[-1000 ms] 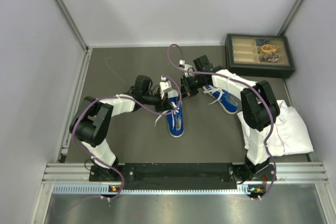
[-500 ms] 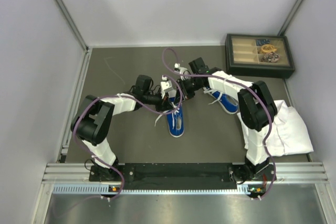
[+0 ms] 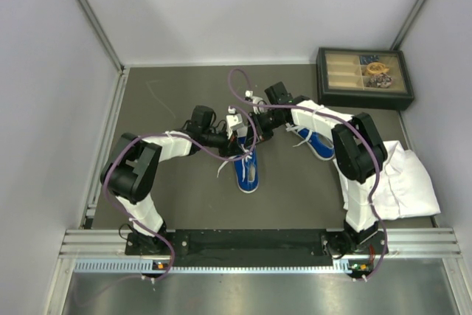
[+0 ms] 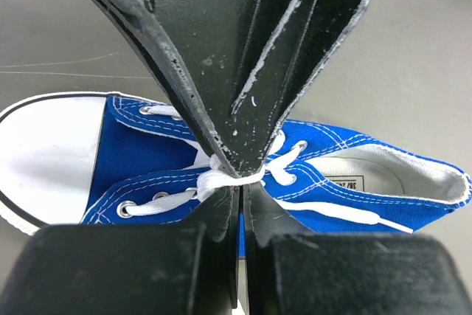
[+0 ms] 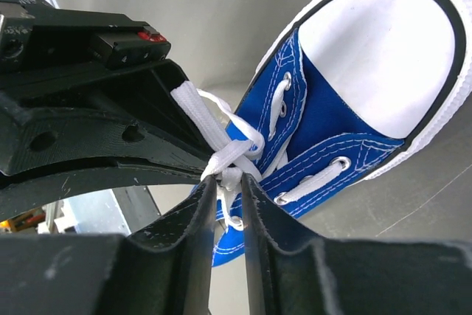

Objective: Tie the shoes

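One blue sneaker [image 3: 248, 172] lies mid-table, its white toe cap away from me. It fills the left wrist view [image 4: 133, 153] and shows in the right wrist view [image 5: 332, 123]. My left gripper [image 3: 241, 140] is shut on its white lace [image 4: 218, 180] just above the eyelets. My right gripper [image 3: 256, 127] meets it from the far right and is shut on the same lace [image 5: 214, 127] at the crossing. The two sets of jaws are tip to tip, as both wrist views show [image 4: 241, 186] [image 5: 228, 182]. The second sneaker [image 3: 317, 142] lies to the right, partly under the right arm.
A dark compartment box [image 3: 363, 77] with small items stands at the back right. A white cloth [image 3: 409, 175] lies crumpled at the right edge beside the right arm. A loose lace end [image 3: 223, 168] trails left of the middle sneaker.
My right gripper has shifted a little left, closer to the left gripper above the middle sneaker. The left arm and both sneakers have barely moved.
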Robot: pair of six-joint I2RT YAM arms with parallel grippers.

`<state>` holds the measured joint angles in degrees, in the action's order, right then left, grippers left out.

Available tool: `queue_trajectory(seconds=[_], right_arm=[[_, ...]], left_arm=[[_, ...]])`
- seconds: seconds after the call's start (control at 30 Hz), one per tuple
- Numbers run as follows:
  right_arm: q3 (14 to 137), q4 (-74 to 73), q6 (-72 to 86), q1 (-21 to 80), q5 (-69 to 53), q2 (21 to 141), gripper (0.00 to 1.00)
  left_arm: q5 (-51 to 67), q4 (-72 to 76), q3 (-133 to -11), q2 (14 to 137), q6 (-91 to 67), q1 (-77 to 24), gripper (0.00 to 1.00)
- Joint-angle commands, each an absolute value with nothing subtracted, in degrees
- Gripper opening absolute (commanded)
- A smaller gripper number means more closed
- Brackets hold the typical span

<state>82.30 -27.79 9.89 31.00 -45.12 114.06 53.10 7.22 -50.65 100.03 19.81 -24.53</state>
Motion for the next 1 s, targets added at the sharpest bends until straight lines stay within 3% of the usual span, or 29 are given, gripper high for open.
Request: queue_trajectory(seconds=[0.0, 0.1, 0.2, 0.53, 0.97], right_arm=[[84.6, -25.6, 11.1, 31.6, -47.5, 114.6, 0.13], [84.0, -24.9, 11.2, 31.6, -47.7, 114.1, 0.0], [82.9, -23.9, 11.6, 31.2, -47.5, 113.0, 0.0], [77.8, -20.3, 12.1, 29.9, -45.9, 107.4, 0.0], [74.6, -18.9, 12.1, 29.6, -43.4, 104.3, 0.0]], left_arm=[[55.2, 7.3, -52.7, 100.5, 22.3, -25.2, 0.02], [54.9, 6.3, -52.6, 100.3, 23.1, -25.2, 0.02], [54.8, 5.9, -52.4, 99.6, 23.2, -25.1, 0.05], [53.5, 3.8, -48.4, 92.1, 23.1, -24.2, 0.39], [52.5, -3.4, -44.8, 84.1, 26.5, -18.3, 0.43]])
